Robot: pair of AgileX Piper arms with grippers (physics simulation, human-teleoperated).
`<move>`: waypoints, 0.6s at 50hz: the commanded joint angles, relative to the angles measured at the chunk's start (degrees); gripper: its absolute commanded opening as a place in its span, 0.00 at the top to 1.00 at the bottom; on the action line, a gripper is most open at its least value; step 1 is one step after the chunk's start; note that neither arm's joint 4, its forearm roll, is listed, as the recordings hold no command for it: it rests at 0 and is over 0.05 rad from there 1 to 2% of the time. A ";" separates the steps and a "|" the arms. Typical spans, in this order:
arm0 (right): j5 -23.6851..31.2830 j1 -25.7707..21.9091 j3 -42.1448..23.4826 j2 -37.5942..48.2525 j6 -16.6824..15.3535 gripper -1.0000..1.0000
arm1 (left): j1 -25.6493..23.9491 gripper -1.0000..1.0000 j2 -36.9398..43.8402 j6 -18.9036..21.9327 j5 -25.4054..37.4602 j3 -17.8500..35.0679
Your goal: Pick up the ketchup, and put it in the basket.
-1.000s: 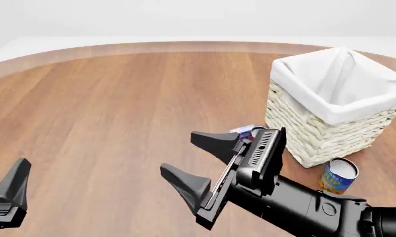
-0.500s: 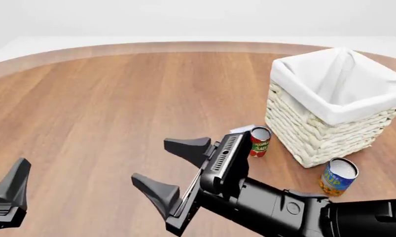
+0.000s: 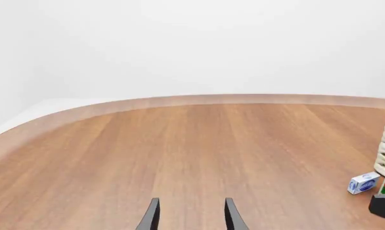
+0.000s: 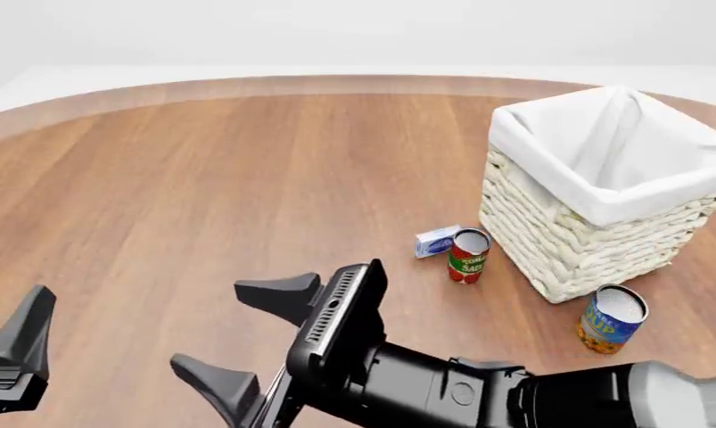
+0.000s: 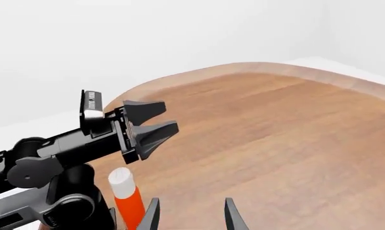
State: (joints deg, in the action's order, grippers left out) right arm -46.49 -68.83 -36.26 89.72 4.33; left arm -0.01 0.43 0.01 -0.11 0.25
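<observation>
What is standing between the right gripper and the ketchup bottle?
Nothing visible does. In the right wrist view the ketchup stands upright just beside the open right gripper, with no object between them. The left arm is close on the bottle's other side, so it may crowd the grasp.

Ketchup (image 5: 127, 199), red bottle with white cap, upright, lower left of right wrist view, cream wicker basket (image 4: 607, 192), white liner, right of front view
</observation>
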 commanded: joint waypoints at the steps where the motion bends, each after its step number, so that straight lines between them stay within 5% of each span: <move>1: -0.19 -2.18 -2.76 4.13 0.04 0.00 | 0.01 0.00 -0.02 0.01 0.00 0.00; 30: 2.77 -7.55 -7.33 8.46 1.63 0.00 | -0.01 0.00 0.00 0.00 0.00 0.00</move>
State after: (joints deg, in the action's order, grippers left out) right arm -44.98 -74.59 -42.31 97.13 5.40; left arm -0.01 0.43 0.01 -0.11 0.25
